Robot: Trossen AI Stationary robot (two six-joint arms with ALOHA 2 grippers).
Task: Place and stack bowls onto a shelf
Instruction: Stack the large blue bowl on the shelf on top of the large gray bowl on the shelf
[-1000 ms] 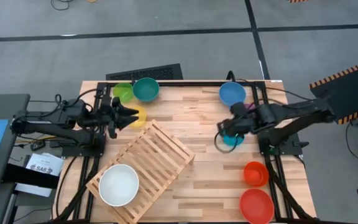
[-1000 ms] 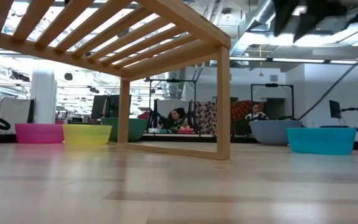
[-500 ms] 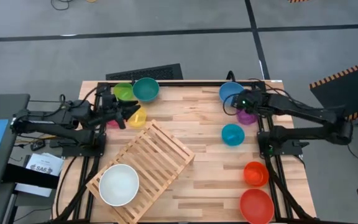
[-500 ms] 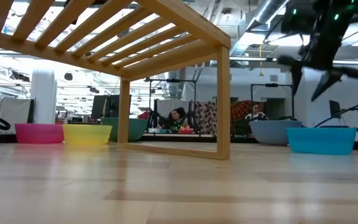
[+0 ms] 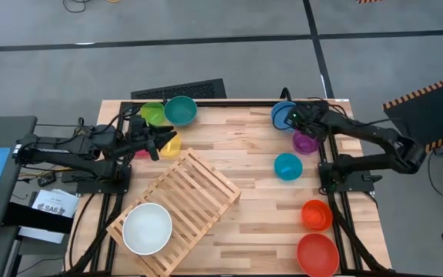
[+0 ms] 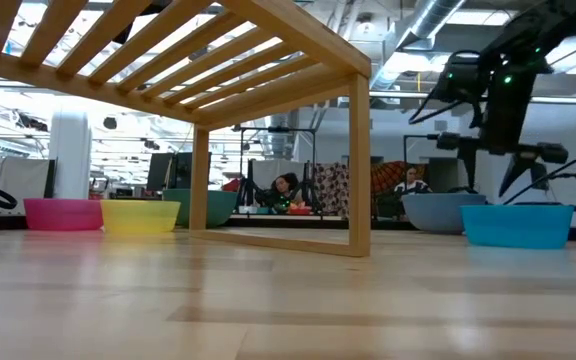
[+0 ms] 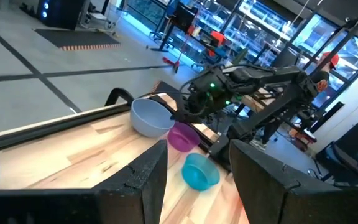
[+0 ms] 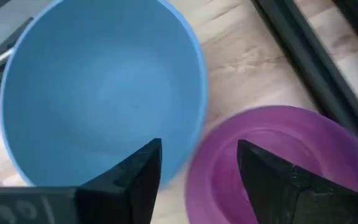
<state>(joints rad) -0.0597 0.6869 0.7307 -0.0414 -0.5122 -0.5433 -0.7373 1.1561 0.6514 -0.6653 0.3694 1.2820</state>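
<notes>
At the far right corner, the right gripper, jaws apart and empty, has swung from the small teal bowl to hover over the blue bowl, likely the next pick; the left gripper, jaws apart, waits.

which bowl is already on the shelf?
Only the white bowl: it sits on the slatted shelf, at its end nearest the table's front edge. All other bowls rest directly on the tabletop.

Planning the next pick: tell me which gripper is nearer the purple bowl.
Right. The right gripper hovers open between the blue bowl and the purple bowl; the left gripper is across the table by the yellow bowl.
</notes>
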